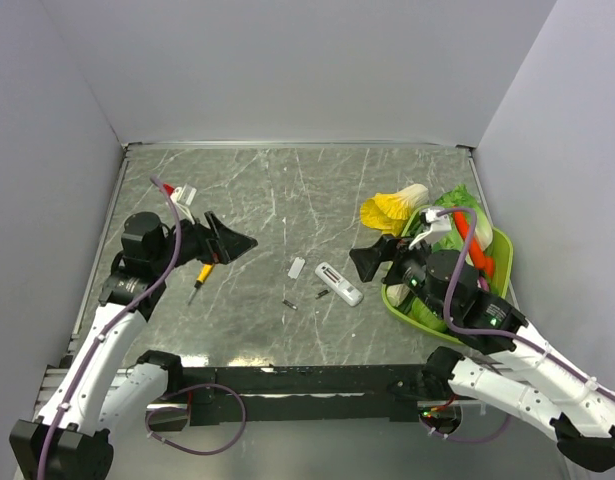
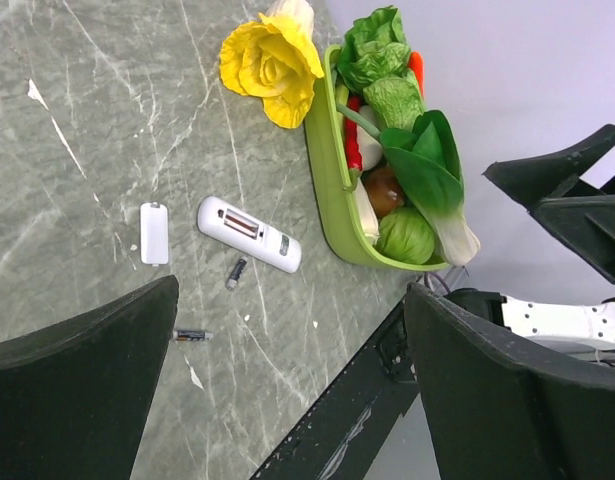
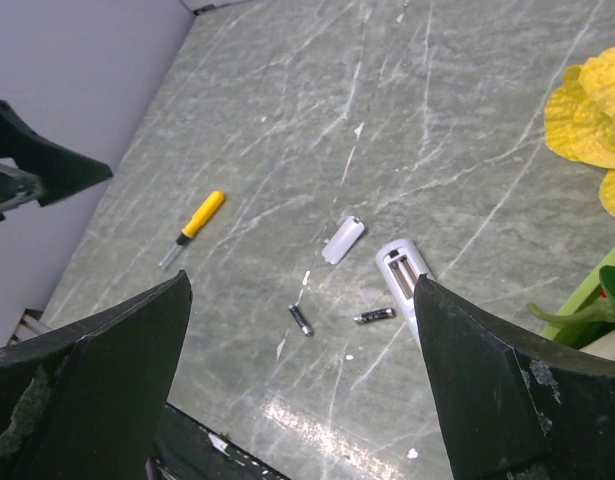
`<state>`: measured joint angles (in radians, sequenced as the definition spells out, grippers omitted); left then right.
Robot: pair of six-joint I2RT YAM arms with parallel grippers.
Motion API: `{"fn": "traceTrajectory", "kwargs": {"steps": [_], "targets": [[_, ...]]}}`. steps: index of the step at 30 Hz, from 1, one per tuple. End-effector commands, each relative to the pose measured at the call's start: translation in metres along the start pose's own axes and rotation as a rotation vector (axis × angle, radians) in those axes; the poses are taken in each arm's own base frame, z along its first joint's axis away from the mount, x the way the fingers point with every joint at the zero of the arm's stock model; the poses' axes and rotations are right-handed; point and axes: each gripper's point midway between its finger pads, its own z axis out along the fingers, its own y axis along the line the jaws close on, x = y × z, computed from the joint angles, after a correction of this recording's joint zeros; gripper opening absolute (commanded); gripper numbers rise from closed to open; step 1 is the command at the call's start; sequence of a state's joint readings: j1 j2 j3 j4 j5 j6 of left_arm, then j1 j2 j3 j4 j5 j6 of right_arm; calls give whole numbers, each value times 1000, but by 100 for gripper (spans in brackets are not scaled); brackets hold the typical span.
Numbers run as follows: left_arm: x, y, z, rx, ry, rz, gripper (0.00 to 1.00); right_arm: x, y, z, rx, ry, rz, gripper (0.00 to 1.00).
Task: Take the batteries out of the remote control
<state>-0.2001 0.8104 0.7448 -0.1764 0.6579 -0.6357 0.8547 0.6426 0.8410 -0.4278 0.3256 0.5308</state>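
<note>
The white remote control (image 1: 339,283) lies on the table's middle with its battery recess open and facing up. It also shows in the left wrist view (image 2: 249,234) and in the right wrist view (image 3: 399,272). Two batteries lie loose on the table beside it, one close by (image 1: 322,293) (image 2: 236,272) (image 3: 374,316) and one farther left (image 1: 289,304) (image 2: 192,336) (image 3: 301,320). My left gripper (image 1: 245,242) (image 2: 292,292) is open and empty, raised at the left. My right gripper (image 1: 359,262) (image 3: 302,285) is open and empty, just right of the remote.
A small flat white cover plate (image 1: 296,267) (image 3: 343,240) lies left of the remote. A yellow-handled screwdriver (image 1: 200,280) (image 3: 199,219) lies under my left gripper. A green basket (image 1: 501,248) of toy vegetables and a yellow toy cabbage sit at the right.
</note>
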Motion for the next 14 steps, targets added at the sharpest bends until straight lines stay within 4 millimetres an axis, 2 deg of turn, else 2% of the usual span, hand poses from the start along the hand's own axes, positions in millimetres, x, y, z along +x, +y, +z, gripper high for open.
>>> {"fn": "traceTrajectory", "kwargs": {"steps": [1,14], "targets": [[-11,-16,-6,51,-48,73,99,3,-6,1,33,3,-3,100],[-14,-17,-6,52,-61,78,99,3,-9,1,36,-6,-32,100]]}}
